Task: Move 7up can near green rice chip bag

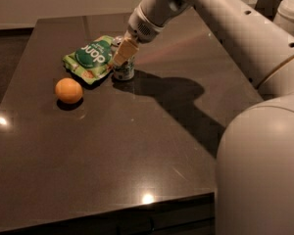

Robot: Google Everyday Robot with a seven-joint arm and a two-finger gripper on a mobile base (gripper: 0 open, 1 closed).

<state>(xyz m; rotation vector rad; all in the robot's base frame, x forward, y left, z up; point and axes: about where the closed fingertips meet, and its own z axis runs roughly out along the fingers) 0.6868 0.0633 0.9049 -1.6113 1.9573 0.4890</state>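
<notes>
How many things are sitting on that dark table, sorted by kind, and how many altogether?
Silver-green metal 7up can: 1, with the gripper at its top
Crinkled light-green rice chip bag: 1
Round orange fruit: 1
Total: 3

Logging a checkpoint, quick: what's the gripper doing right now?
Gripper: down at the top of the 7up can, which stands beside the green rice chip bag; open or closed cannot be told.

Gripper (123,54) low, arm outstretched forward
</notes>
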